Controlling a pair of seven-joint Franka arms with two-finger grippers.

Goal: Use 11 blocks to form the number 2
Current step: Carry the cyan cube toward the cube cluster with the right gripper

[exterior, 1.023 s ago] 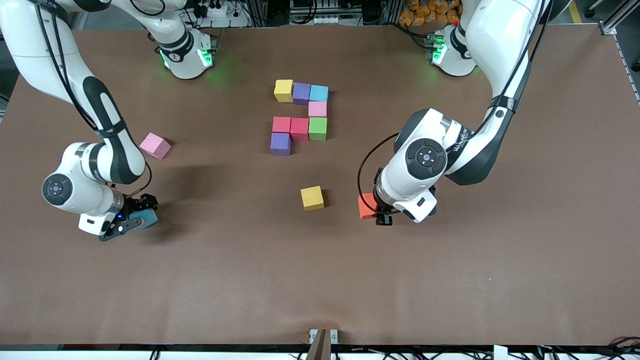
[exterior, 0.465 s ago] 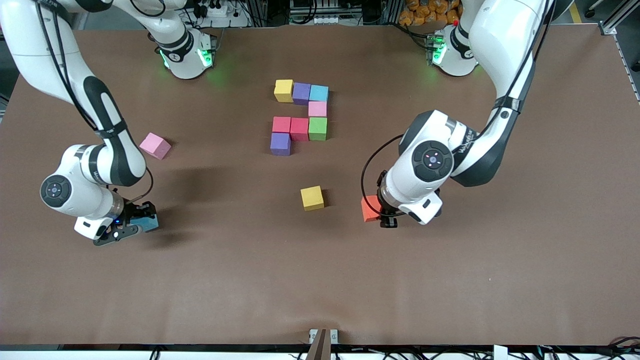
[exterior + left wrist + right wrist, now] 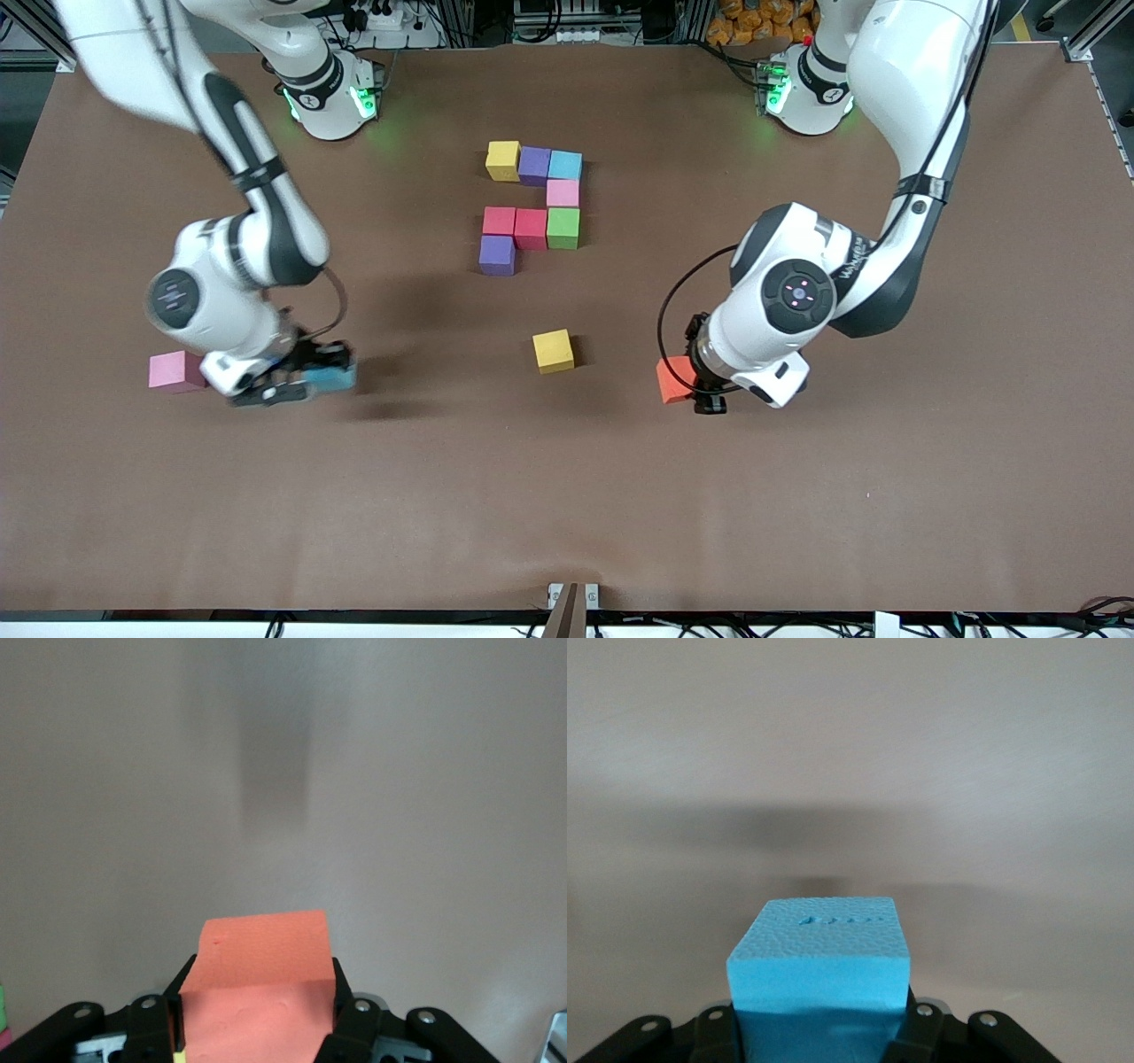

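Observation:
Eight blocks lie touching in mid-table: yellow (image 3: 502,160), purple (image 3: 534,166), light blue (image 3: 565,166), pink (image 3: 563,192), green (image 3: 563,228), two red (image 3: 531,229), and purple (image 3: 497,255). My right gripper (image 3: 317,381) is shut on a light blue block (image 3: 341,378), also seen in the right wrist view (image 3: 819,957), and holds it above the table. My left gripper (image 3: 702,392) is shut on an orange block (image 3: 673,379), also in the left wrist view (image 3: 263,948), high above the table. A loose yellow block (image 3: 554,351) lies between the grippers.
A pink block (image 3: 175,370) lies on the table beside the right gripper, toward the right arm's end. The right arm's elbow covers the spot where another pink block lay. Bare brown table (image 3: 567,496) stretches nearer the camera.
The right gripper has carried the light blue block toward mid-table, uncovering a pink block and hiding the other. The left gripper has shifted slightly toward its own end with the orange block.

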